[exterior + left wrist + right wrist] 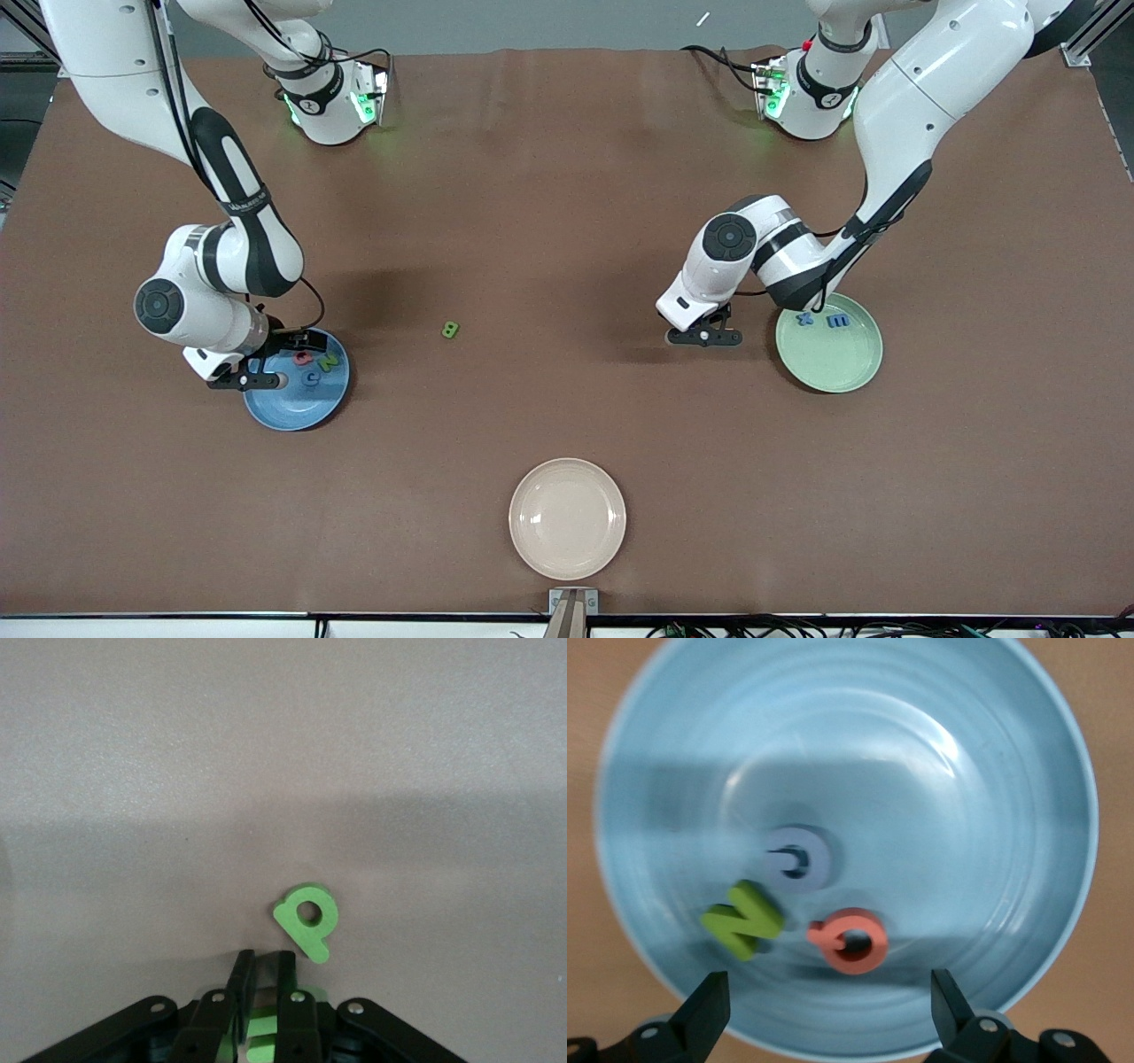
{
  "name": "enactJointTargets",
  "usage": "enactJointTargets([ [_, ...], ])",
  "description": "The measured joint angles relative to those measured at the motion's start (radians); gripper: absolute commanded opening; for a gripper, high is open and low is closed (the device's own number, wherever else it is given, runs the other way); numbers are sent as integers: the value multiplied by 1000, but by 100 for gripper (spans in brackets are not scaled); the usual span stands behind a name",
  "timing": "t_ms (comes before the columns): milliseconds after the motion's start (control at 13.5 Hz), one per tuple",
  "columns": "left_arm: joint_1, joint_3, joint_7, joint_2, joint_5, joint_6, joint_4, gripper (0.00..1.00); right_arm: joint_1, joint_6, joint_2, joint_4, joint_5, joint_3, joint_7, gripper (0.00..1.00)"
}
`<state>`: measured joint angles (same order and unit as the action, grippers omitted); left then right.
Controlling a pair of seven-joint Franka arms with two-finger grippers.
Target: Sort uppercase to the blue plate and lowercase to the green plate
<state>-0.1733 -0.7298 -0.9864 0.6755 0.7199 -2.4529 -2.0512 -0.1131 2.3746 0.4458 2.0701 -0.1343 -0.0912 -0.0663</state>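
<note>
Brown table (pixel 567 221), tiny green foam B (pixel 450 330), blue plate (pixel 297 412) holding three letters

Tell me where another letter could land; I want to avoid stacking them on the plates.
On the blue plate, the half nearer the front camera is bare; the N, Q and blue letter crowd under the open right hand. The green plate is bare nearer the camera; the x and m sit by its rim.

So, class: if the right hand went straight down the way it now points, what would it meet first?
The right hand, fingers open, points down into the blue plate. It would likely meet the plate's floor, or the pink-red Q lying just ahead between the fingers; depth is hard to judge.
</note>
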Motion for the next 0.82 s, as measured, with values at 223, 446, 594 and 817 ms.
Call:
enactJointTargets([
  [223, -3, 4, 0, 0, 2, 2, 1, 46, -70, -128, -31, -91, -1, 4, 161, 100],
  [446, -3, 5, 0, 0, 2, 4, 0, 46, -205, -131, -47, -113, -1, 10, 421, 100],
  [594, -2, 5, 0, 0, 2, 6, 0, 46, -301, -61, -40, -101, -1, 12, 560, 100],
  [817, -2, -2, -2, 0, 0, 22, 0, 46, -381, 34, -18, -68, -1, 11, 680, 100],
])
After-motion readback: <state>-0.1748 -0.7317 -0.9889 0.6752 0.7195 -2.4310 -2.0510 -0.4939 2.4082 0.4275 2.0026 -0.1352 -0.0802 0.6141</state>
